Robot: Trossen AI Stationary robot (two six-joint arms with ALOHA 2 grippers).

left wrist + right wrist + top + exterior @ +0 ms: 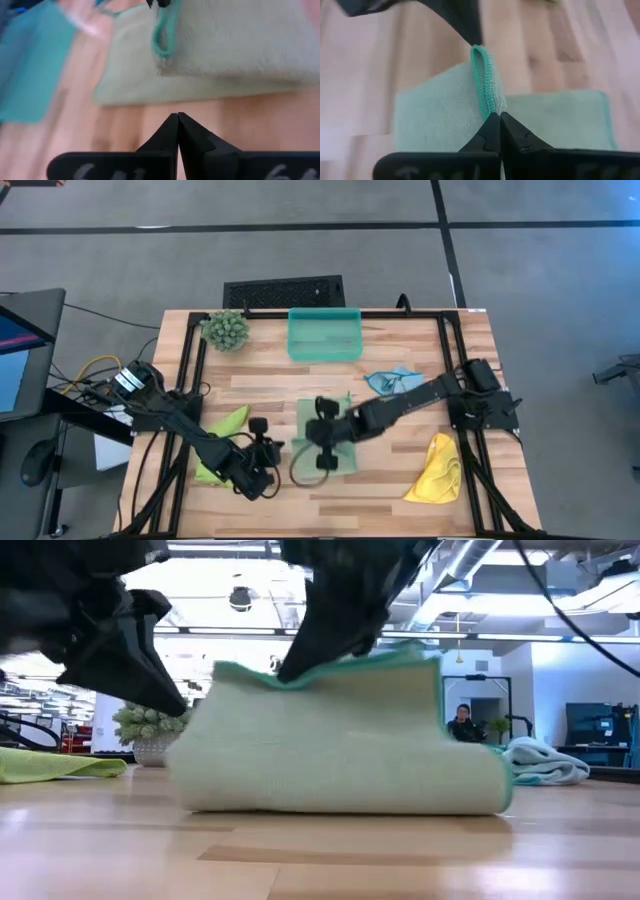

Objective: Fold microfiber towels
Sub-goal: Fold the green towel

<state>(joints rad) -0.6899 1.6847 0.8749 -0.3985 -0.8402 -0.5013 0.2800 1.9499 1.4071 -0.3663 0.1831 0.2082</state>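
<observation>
1. We cannot see much of the pale sage green towel (pixel 330 442) from above: the right gripper (pixel 322 448) and its forearm lie across it, so only its edges show around the dark metal
2. At table height both arms are cut off at the top edge and read only as dark shapes, so we tell them apart from the overhead view
3. The left wrist view is smeared; the teal patch at its side is too vague for us to name
4. The sage towel lies on the wooden table (pixel 400 490) near its middle, on the near side of the teal tray (pixel 324 335). It is doubled over, with the fold rounded on one side and its teal hem (pixel 484 82) lifted in a narrow loop
5. The right arm reaches in from the table's right side, stretched low across the boards. Its jaws are closed on the raised hem of the sage towel, pinching it up off the lower layer (pixel 340 740)
6. The left arm bends in from the left side, elbow out, with the left gripper (pixel 262 465) just beside the sage towel's left edge. Its jaws are pressed together on nothing, tips apart from the cloth (pixel 235 45)
7. Measured from the sage towel: the lime green towel (pixel 225 438) lies to its left, partly under the left arm; the light blue towel (pixel 390 380) sits crumpled behind and to the right; the yellow towel (pixel 437 470) lies bunched well to the right
8. The spiky plant ball (pixel 226 329) stands left of the tray
</observation>
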